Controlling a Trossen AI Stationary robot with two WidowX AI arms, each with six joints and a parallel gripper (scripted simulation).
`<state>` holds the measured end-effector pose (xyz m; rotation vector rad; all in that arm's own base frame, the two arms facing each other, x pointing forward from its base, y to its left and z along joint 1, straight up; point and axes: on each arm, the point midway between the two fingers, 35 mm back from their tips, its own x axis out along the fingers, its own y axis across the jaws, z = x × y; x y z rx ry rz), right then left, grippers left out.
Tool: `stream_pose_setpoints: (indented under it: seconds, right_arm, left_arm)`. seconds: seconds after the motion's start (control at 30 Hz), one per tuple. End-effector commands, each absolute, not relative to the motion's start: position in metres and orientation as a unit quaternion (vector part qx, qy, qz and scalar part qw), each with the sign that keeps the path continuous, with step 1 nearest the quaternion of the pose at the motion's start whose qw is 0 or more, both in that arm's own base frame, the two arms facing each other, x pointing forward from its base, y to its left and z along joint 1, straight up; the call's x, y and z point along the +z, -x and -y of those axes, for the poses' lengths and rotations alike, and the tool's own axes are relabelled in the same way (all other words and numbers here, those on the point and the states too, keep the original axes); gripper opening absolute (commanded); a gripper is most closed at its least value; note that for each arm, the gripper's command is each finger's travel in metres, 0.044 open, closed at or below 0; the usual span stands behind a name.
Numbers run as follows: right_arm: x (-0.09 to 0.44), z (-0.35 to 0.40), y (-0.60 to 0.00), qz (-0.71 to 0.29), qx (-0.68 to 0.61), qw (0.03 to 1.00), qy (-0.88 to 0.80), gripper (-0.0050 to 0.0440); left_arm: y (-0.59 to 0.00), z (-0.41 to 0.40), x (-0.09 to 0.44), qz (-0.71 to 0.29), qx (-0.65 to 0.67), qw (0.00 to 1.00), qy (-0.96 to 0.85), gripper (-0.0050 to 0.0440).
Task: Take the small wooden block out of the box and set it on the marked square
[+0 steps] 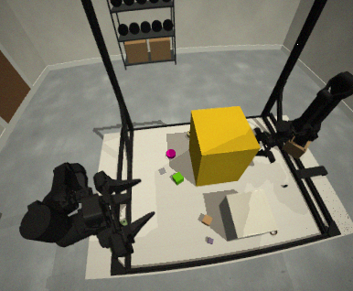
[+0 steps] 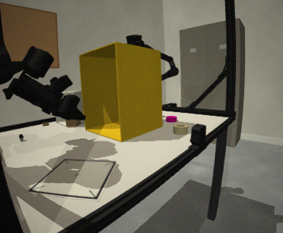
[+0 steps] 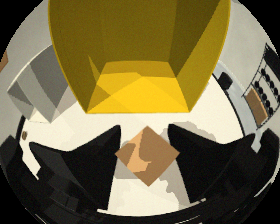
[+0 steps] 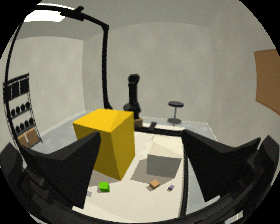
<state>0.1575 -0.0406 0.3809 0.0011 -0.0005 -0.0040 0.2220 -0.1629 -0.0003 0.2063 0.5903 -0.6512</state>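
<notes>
The small wooden block (image 3: 147,156) (image 2: 72,122) is clamped between the fingers of my left gripper (image 3: 144,128) (image 1: 264,145) and hangs above the table. It is outside the yellow box (image 1: 225,133) (image 2: 140,91) (image 3: 141,87) (image 4: 108,142), in front of its open side. The inside floor of the box shows bare in the left wrist view. The marked square (image 2: 90,160), a dark outline on the table, lies in front of the box in the exterior view. My right gripper (image 1: 146,197) is open and empty, at the opposite end of the table.
A pale box (image 1: 252,215) (image 4: 163,166) stands beside the yellow box. A green block (image 1: 177,177) (image 4: 104,186), a magenta disc (image 1: 170,154) (image 2: 171,119), an orange block (image 1: 207,220) (image 4: 154,184) and a tan ring (image 2: 180,129) lie around them. Black frame posts (image 1: 112,73) stand at the table's edges.
</notes>
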Motion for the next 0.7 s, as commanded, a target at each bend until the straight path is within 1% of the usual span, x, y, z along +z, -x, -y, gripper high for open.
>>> stream_pose_setpoints:
  seconds: [0.0,0.33,0.67]
  right_arm:
    - [0.381,0.040,-0.158,0.000,0.000,1.000,0.000,0.0400]
    - [0.381,0.040,-0.158,0.000,0.000,1.000,0.000,0.0400]
    - [0.381,0.040,-0.158,0.000,0.000,1.000,0.000,0.0400]
  left_arm:
    - [-0.222,0.163,0.007,-0.284,-0.316,0.900,-0.100,0.0000]
    - [-0.219,0.162,0.014,-0.284,-0.318,0.899,-0.100,0.0000]
    - [-0.189,0.191,0.016,-0.284,-0.381,0.871,-0.123,0.0000]
